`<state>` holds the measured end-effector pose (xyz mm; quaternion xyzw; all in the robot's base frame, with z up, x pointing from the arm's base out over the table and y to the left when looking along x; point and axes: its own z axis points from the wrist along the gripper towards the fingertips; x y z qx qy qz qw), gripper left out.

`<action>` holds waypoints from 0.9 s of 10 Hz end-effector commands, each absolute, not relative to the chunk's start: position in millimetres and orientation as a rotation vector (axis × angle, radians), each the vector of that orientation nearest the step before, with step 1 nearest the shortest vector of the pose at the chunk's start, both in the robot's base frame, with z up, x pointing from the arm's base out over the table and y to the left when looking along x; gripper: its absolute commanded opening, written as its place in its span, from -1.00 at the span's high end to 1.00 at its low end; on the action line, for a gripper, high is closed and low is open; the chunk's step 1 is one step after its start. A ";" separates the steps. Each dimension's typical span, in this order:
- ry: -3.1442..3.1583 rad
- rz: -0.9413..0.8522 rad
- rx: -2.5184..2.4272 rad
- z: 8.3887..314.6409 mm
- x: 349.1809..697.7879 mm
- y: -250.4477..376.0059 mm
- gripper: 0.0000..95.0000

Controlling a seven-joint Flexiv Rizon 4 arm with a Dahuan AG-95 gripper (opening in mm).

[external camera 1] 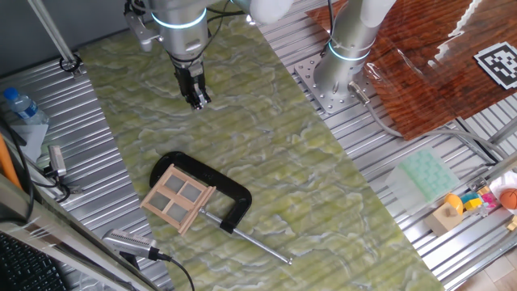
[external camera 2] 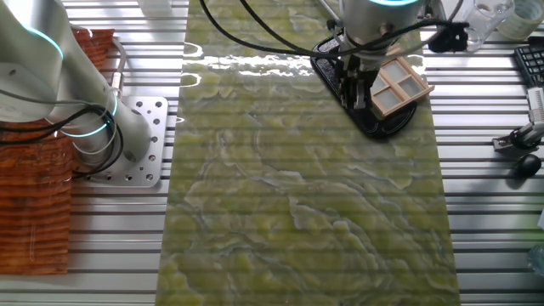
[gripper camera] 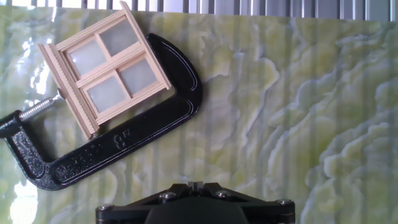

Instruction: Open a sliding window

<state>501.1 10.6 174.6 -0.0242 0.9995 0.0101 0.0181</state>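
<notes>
The sliding window [external camera 1: 178,198] is a small tan wooden frame with four greyish panes. It lies on the green marbled mat, held in a black C-clamp [external camera 1: 230,190]. In the hand view the window [gripper camera: 106,68] is at the upper left, with the clamp [gripper camera: 124,143] curving around it. My gripper [external camera 1: 197,99] hangs above the mat, well apart from the window, with its fingers together and nothing between them. In the other fixed view my gripper [external camera 2: 351,93] stands just left of the window [external camera 2: 399,87]. In the hand view, only the gripper's tips [gripper camera: 196,185] show at the bottom edge.
The clamp's steel screw rod [external camera 1: 262,245] sticks out toward the mat's front edge. A water bottle [external camera 1: 20,105] stands at the left. The robot base [external camera 1: 339,73] and a wooden board [external camera 1: 436,65] are at the right, with a green tray [external camera 1: 428,174] and toys below them.
</notes>
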 end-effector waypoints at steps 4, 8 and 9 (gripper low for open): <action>3.116 0.034 -0.037 172.4 519.4 38.2 1.00; 3.115 0.028 -0.027 166.8 529.4 66.8 1.00; 3.115 0.028 -0.040 164.4 529.8 72.9 1.00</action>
